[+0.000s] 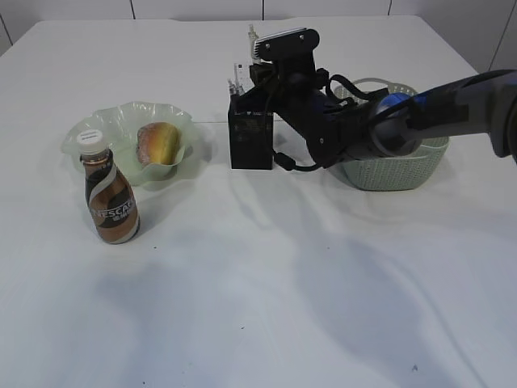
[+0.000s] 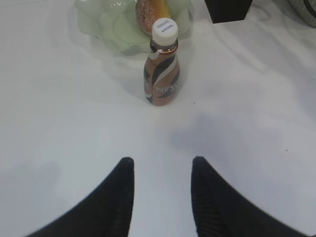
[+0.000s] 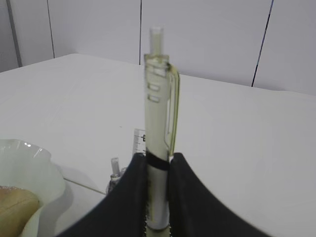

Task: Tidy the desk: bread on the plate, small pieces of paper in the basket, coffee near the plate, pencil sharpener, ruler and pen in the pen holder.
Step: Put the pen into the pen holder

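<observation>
My right gripper (image 3: 158, 159) is shut on a translucent white pen (image 3: 158, 113) and holds it upright. In the exterior view it (image 1: 260, 77) is over the black pen holder (image 1: 250, 141), with the pen's top (image 1: 252, 35) sticking up. A ruler (image 3: 139, 140) and another pen (image 3: 115, 168) stand in the holder. The bread (image 1: 159, 144) lies on the pale green plate (image 1: 121, 121). The coffee bottle (image 1: 111, 198) stands upright in front of the plate. My left gripper (image 2: 163, 160) is open and empty, short of the coffee bottle (image 2: 162, 74). I see no pencil sharpener or paper pieces.
A pale green woven basket (image 1: 396, 166) stands right of the pen holder, partly hidden by my right arm. In the left wrist view the plate (image 2: 108, 22), the bread (image 2: 150, 10) and the pen holder (image 2: 227, 10) lie beyond the bottle. The table is white.
</observation>
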Tool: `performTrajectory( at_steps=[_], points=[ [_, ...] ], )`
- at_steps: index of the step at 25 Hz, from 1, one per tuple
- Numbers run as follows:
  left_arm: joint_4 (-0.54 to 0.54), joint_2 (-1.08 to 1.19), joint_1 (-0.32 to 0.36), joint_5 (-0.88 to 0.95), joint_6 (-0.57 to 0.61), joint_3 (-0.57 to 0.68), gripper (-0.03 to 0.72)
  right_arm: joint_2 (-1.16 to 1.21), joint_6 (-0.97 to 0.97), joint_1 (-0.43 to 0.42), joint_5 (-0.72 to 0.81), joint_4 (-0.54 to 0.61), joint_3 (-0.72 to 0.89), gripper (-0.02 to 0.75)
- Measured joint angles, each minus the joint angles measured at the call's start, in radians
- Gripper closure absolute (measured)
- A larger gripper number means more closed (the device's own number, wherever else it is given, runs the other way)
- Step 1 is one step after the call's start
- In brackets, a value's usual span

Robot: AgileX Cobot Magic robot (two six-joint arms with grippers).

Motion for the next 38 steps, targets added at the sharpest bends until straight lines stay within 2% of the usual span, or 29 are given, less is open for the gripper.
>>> performTrajectory(
  at_steps=[13,26,35,37,38],
  points=[
    [0.000,0.000,0.000,-0.018,0.000,0.000,0.421,0.002,0.000,0.000,0.000,-0.010,-0.002,0.633],
    [0.000,0.000,0.000,-0.037,0.000,0.000,0.421,0.002,0.017,0.000,0.039,-0.018,-0.002,0.580],
    [0.000,0.000,0.000,-0.040,0.000,0.000,0.421,0.002,0.024,0.000,0.093,-0.002,-0.002,0.469],
    [0.000,0.000,0.000,-0.041,0.000,0.000,0.421,0.002,0.026,0.000,0.098,0.001,-0.002,0.465],
    [0.000,0.000,0.000,-0.041,0.000,0.000,0.421,-0.007,0.027,0.000,0.147,0.005,-0.002,0.459]
  ],
)
